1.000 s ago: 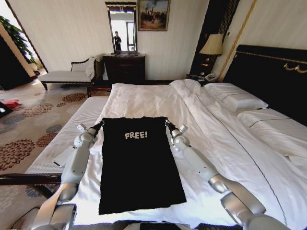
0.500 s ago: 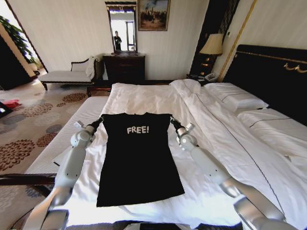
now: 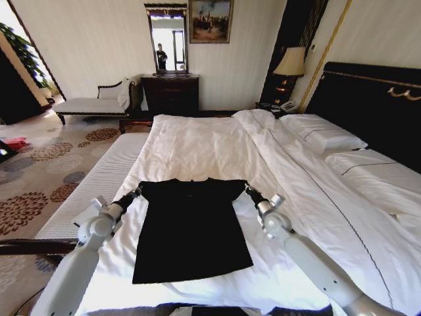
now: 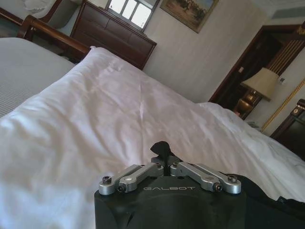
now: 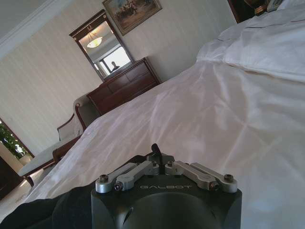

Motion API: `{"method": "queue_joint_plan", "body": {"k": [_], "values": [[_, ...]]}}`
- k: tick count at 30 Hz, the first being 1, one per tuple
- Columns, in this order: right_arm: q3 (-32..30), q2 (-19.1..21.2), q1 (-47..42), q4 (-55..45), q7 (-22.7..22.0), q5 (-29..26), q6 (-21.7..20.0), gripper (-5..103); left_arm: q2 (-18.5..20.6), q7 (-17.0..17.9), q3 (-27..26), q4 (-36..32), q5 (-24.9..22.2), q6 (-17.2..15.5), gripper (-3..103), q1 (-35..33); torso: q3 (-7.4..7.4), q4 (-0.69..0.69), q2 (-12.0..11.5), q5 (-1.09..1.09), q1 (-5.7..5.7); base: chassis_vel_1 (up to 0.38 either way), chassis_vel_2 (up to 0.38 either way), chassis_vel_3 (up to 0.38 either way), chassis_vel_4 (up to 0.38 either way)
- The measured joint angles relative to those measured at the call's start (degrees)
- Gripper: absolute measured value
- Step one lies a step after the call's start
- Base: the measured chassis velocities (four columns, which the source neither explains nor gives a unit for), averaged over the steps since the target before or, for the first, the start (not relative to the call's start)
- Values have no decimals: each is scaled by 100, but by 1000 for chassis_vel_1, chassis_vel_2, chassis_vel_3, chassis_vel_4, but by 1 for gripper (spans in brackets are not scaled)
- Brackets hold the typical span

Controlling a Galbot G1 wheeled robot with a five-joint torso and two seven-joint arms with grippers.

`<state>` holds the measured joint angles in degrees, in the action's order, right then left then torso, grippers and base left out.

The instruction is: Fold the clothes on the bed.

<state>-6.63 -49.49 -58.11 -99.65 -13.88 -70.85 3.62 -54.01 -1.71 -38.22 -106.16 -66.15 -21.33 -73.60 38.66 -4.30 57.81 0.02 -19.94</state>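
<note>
The black T-shirt (image 3: 191,230) lies on the white bed (image 3: 197,141) near its foot, far smaller than the duvet. Its top edge is held up and drawn toward me, so the chest lettering is hidden. My left gripper (image 3: 135,193) is shut on the shirt's left top corner, and my right gripper (image 3: 250,191) is shut on the right top corner. In the left wrist view the left gripper (image 4: 163,153) pinches a tuft of black cloth, with more shirt (image 4: 281,206) beside it. The right wrist view has the right gripper (image 5: 156,151) shut, with the shirt (image 5: 38,210) trailing off to one side.
White pillows (image 3: 322,135) and a dark headboard (image 3: 375,108) stand to the right. A bedside lamp (image 3: 289,66), a dark dresser (image 3: 171,92) with a mirror and a pale chaise bench (image 3: 95,102) line the far wall. Patterned carpet (image 3: 39,171) lies left of the bed.
Both grippers have come back toward me, carrying the shirt's top edge with them. The white lettering, visible before, is now folded out of sight.
</note>
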Motion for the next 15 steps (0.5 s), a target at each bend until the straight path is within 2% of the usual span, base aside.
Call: {"method": "queue_joint_plan", "body": {"k": [3, 6, 13, 15], "values": [[-90, 83, -247, -277, -67, 28, -10, 0, 115, 0, -124, -175, -30, 10, 1, -264, 0, 0, 0, -4, 0, 0, 0, 0, 0], [-357, 185, -779, -837, -260, 71, -28, 0, 472, -27, -435, -544, 58, 19, 1, -932, 0, -1, 0, -3, 0, 0, 0, 0, 0], [-545, 289, -1183, -1213, -415, 66, -113, 0, 877, -59, -620, -741, 242, -85, 1, -1299, 1, -1, 0, -4, -2, 0, 0, 0, 0], [-553, 315, -1377, -1304, -493, 78, -213, 0, 1099, -59, -655, -830, 283, -250, 1, -1415, 1, -2, 0, -2, -2, 0, 0, 0, 0]]}}
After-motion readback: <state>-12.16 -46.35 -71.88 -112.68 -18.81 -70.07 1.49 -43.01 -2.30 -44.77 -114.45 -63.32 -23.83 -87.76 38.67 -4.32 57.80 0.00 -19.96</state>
